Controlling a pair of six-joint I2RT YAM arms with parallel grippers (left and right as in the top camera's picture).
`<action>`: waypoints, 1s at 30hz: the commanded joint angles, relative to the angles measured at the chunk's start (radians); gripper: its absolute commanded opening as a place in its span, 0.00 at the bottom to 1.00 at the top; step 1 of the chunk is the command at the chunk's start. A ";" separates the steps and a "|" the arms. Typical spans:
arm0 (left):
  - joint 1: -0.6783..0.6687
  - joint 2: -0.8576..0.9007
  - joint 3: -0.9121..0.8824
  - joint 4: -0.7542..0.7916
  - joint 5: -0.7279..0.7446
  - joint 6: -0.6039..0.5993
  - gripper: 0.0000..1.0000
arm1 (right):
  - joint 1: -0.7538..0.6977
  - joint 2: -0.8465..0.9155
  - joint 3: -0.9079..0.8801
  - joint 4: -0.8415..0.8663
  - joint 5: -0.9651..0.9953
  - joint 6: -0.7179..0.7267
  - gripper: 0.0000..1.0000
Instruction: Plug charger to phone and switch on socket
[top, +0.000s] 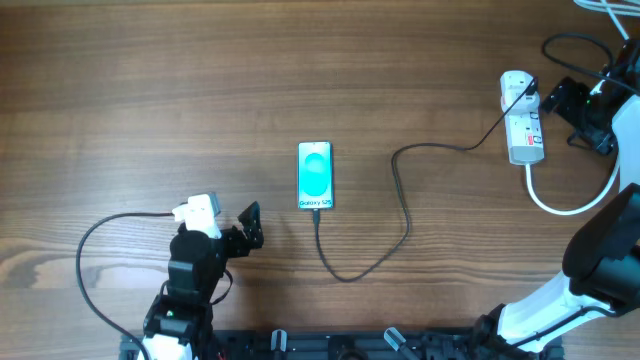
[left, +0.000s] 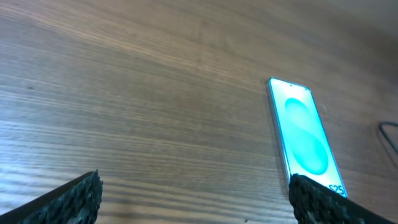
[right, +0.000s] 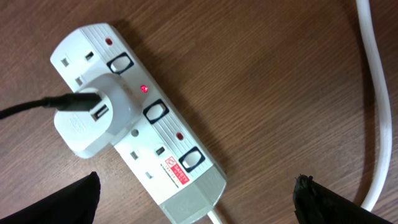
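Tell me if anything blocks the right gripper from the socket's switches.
Nothing visible does. The open right gripper hangs over the socket; the switches lie bare along one edge, and the white plug adapter sits beside them, not over them.

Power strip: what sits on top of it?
A white USB adapter fills the middle outlet of the power strip, black charger cable leaving it. It hides that outlet's holes; both end outlets are bare.

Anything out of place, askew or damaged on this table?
Nothing stands out. The phone lies flat, the charger trails loosely from its lower end to the socket, where the white plug sits fully in. No damage or spill shows.
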 joint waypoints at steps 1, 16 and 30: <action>0.003 -0.132 -0.005 -0.101 -0.077 0.013 1.00 | 0.006 0.005 0.003 0.000 0.018 -0.018 1.00; 0.129 -0.638 -0.005 -0.184 -0.083 0.401 1.00 | 0.006 0.005 0.003 0.000 0.018 -0.018 1.00; 0.153 -0.638 -0.005 -0.181 -0.072 0.475 1.00 | 0.005 0.005 0.003 0.000 0.018 -0.018 1.00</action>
